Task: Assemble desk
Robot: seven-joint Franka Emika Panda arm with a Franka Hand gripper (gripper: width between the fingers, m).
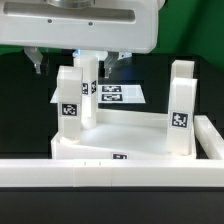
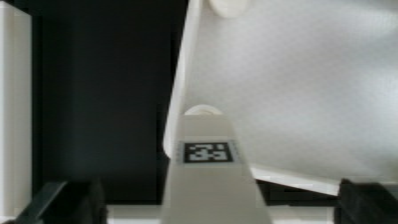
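Checking the tool first: you see the gripper (image 1: 80, 66) with its jaws spread wide.
Grip: nothing is clamped; a white leg (image 2: 210, 170) stands between the dark fingers (image 2: 75, 203) in the wrist view, and you cannot tell whether either finger touches it.
Arm pose: the white wrist housing (image 1: 85, 25) hangs over the work, tool pointing down at a slant at the rear legs.
Desk panel: you find the large white panel (image 1: 120, 138) on the black table (image 1: 20, 110), smooth matte plastic with a raised rim.
Legs: four upright block legs show in the exterior view, two at the exterior view's right (image 1: 181, 105), one at its left (image 1: 68, 105), one behind it (image 1: 90, 85); each is a plain rectangular post carrying a black-and-white tag.
Marker board: a thin flat board (image 1: 125, 95) lies behind the panel.
Border rail: a long white rail (image 1: 100, 172) runs across the front.
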